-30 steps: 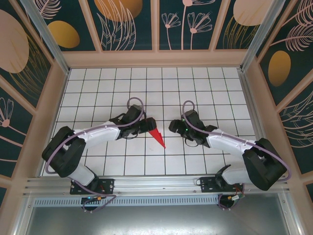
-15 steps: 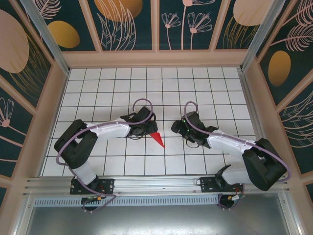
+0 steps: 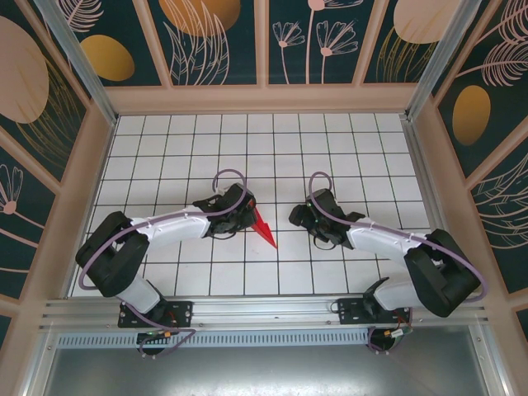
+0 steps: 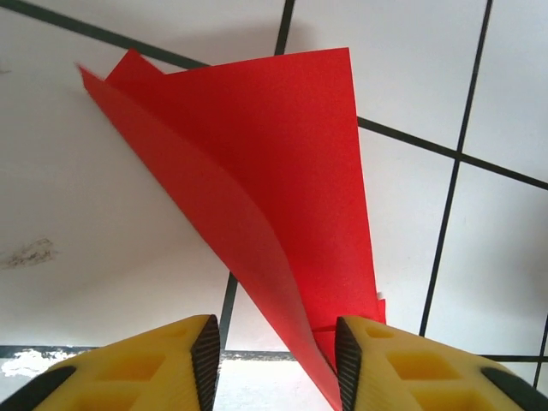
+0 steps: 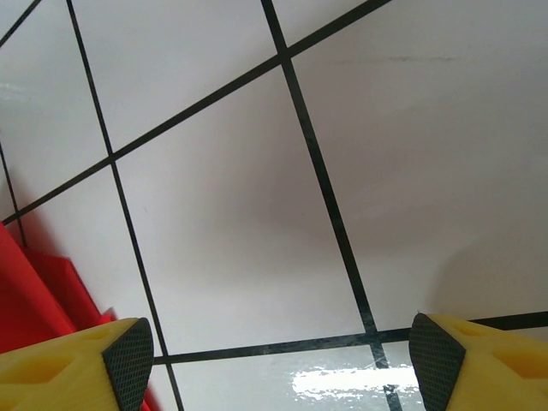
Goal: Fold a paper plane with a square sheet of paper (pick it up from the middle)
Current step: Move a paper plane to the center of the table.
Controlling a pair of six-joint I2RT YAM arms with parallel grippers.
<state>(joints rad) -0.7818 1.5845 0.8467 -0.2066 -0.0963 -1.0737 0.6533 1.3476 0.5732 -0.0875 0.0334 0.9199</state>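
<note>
A folded red paper (image 3: pixel 262 228), tapered to a point toward the near edge, is laid mid-way on the white grid table (image 3: pixel 165 148), betw. the two arms. The L gripper (image 3: pixel 244 216) is set against its left side. In the L wrist view the jaws are parted around a raised flap, w/ one pad (image 4: pixel 349 360) touching it and no pinch made yet, prob. so a crease can be grasped. The R gripper (image 3: pixel 299 217) is held just beside the paper, released wide w/ nothing betw. its fingers, prob. kept clear till needed.

No text or number is legible (wall panels (image 3: pixel 206 41) bear leaf drawings).
</note>
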